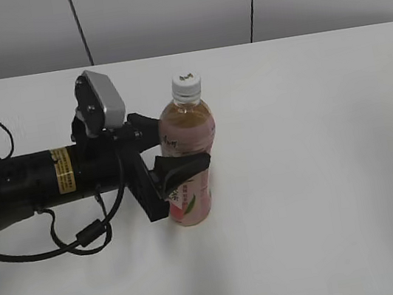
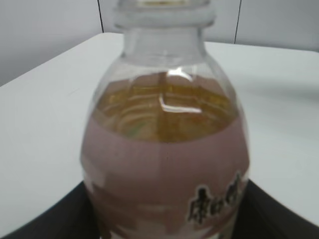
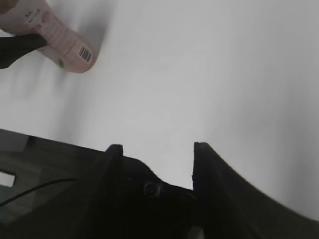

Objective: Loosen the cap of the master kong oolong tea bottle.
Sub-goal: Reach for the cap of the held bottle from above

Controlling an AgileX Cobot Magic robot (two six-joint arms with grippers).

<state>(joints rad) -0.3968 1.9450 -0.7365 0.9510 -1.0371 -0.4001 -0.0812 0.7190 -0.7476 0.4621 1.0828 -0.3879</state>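
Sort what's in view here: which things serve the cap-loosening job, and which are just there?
Job:
- tea bottle, upright, amber tea, pink label
- white cap, still on the neck
- left pincer, closed around the bottle's body
- right pincer, open, empty, away from the bottle

Just there:
- white table
- black cable by the left arm

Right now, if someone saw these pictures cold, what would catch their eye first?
First, the master kong oolong tea bottle standing upright near the middle of the white table, its white cap still on. Next, the black left gripper reaching in from the left edge and clamped around the bottle's pink-labelled body. The right gripper sits apart with its jaws open over bare table, holding nothing.
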